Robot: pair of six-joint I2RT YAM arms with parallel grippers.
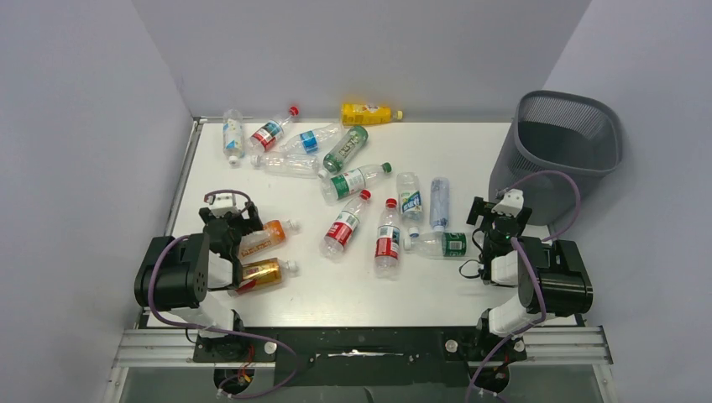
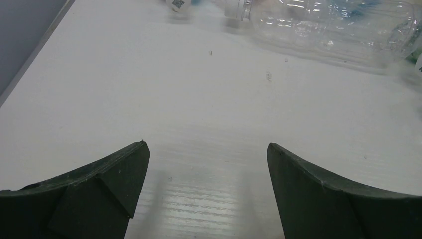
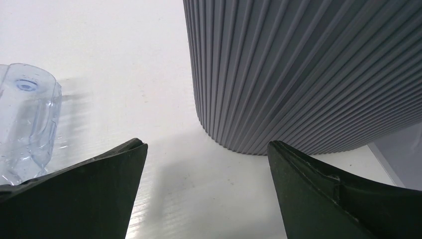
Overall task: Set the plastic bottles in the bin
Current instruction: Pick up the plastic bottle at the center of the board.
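Clock reference: 12 o'clock points away from my bases, as seen from the top camera.

1. Left gripper [image 1: 227, 220] [image 2: 206, 149]: the jaws stand wide and hold nothing. Bare table [image 1: 470, 159] shows between the fingers. An orange bottle [image 1: 264, 236] lies just beside it at 3 o'clock, and an amber bottle [image 1: 262, 273] lies near at 5 o'clock. In the left wrist view, a clear bottle [image 2: 323, 30] lies on its side at 1 o'clock, apart from the fingers.

2. Right gripper [image 1: 500, 217] [image 3: 206, 147]: the jaws stand wide and hold nothing. The bin [image 1: 520, 168] [image 3: 308, 74] stands upright near it at 1 o'clock, at the table's far right corner. A green-labelled bottle [image 1: 441, 243] lies near at 9 o'clock. The right wrist view shows the end of a clear bottle at 10 o'clock; I cannot tell which bottle it is.

3. Plastic bottles: all those visible lie on their sides spread over most of the table. A yellow bottle [image 1: 367, 113] rests at the far edge, at 12 o'clock.
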